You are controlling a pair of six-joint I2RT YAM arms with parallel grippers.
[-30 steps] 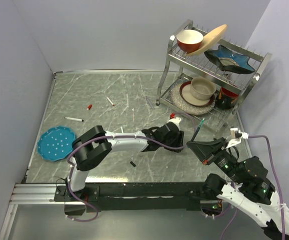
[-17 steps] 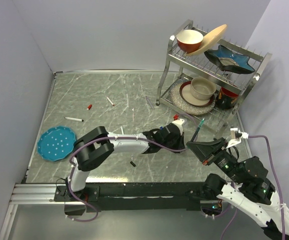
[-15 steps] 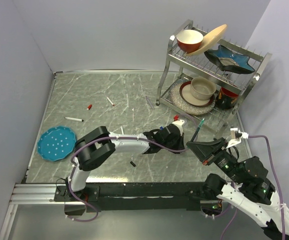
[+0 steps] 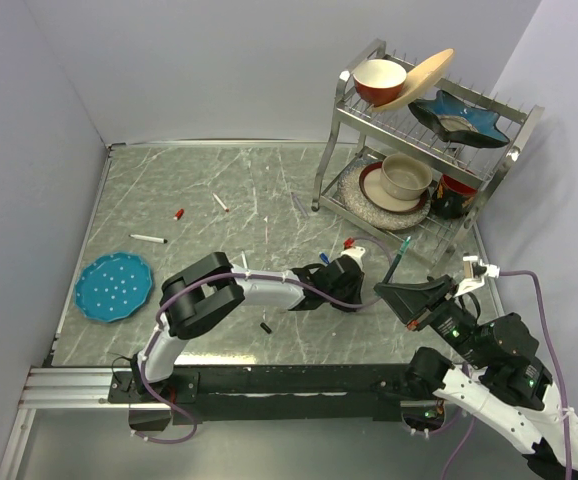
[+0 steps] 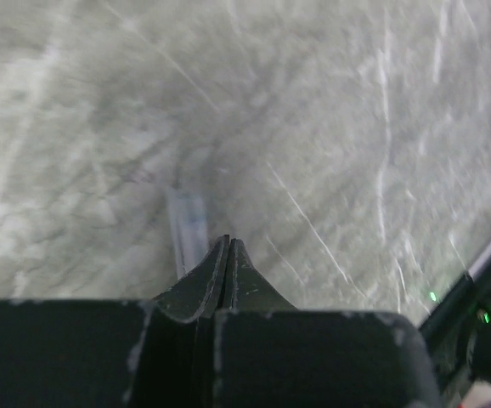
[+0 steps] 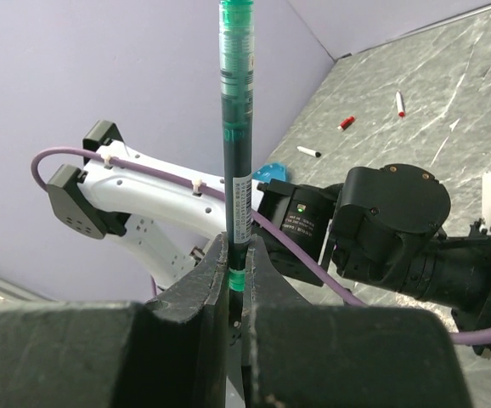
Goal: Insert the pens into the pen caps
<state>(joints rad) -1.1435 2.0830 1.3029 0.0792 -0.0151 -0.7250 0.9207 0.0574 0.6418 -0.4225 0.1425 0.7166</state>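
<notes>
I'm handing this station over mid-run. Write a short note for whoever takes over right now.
Right gripper: shut on the dark green pen, held upright off the table.
Left gripper: fingers pressed together over the table; a pale blurred shape lies beyond them, and whether it is held cannot be told.
On the table: two white pens, a red cap, a black cap.
Done: no pen seen capped.
Left: all cappings.
</notes>
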